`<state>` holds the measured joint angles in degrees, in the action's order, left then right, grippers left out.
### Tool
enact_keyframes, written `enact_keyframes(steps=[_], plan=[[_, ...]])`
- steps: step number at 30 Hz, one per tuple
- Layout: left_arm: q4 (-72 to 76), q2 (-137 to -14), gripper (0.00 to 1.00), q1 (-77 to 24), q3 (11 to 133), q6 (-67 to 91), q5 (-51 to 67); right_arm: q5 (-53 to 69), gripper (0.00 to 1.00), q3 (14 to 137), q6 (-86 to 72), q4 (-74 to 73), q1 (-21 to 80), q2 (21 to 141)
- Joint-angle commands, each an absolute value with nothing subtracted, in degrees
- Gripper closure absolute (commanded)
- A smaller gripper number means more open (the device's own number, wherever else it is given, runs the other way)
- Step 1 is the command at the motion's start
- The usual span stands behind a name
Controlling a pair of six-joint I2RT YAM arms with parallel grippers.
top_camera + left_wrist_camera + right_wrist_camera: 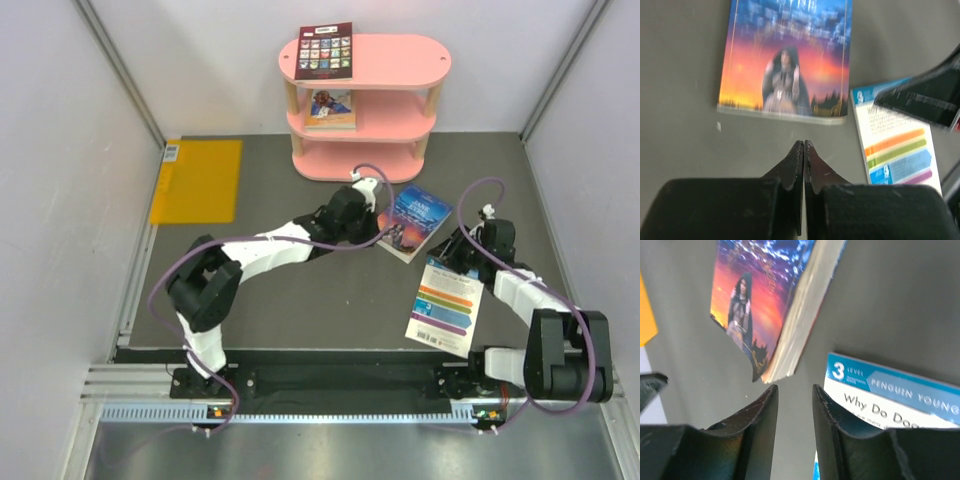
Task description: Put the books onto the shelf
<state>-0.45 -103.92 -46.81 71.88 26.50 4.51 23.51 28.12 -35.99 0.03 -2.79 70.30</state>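
The left claw (pixel 803 144), shut and empty, sits just short of the blue sunset book (pixel 787 60) lying flat on the table (pixel 300 300) near-right of the shelf (pixel 400 75), so a shove could skid it into the part-open, empty right claw (pixel 794 390) beside it

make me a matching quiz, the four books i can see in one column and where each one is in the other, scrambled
Column one
1. dark red grid book
2. orange cartoon book
3. blue sunset book
4. white striped book

Column two
a. flat on the dark mat, beside the right gripper
b. on the top board of the pink shelf
c. flat on the dark mat, just ahead of the left gripper
d. on the middle board of the pink shelf

Pairs: 1-b, 2-d, 3-c, 4-a
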Motion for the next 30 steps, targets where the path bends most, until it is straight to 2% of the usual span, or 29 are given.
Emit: enact_keyframes(steps=[1, 5, 9, 15, 25, 30], plan=[[-3.9, -111.3, 0.99, -47.2, 82.9, 22.2, 0.5, 28.5, 0.66, 28.7, -35.9, 8.0, -4.3, 73.1], [-11.3, -121.1, 1.00, -47.2, 95.8, 20.7, -1.5, 29.1, 0.66, 29.1, -37.1, 12.9, -5.1, 78.5], [-16.2, -130.2, 1.00, -47.2, 103.3, 22.1, -1.8, 30.1, 0.66, 29.5, -39.4, 18.1, -5.7, 83.4], [-18.0, -133.8, 1.00, -46.7, 104.8, 25.5, -2.5, 33.6, 0.65, 30.9, -42.2, 23.4, -6.5, 87.0], [-20.1, -136.5, 1.00, -45.4, 105.7, 25.2, -0.3, 33.7, 0.61, 33.6, -40.4, 17.3, -6.8, 80.2], [-20.1, -137.3, 1.00, -45.4, 105.7, 25.4, -0.3, 33.9, 0.61, 35.9, -40.6, 19.7, -6.9, 87.2]])
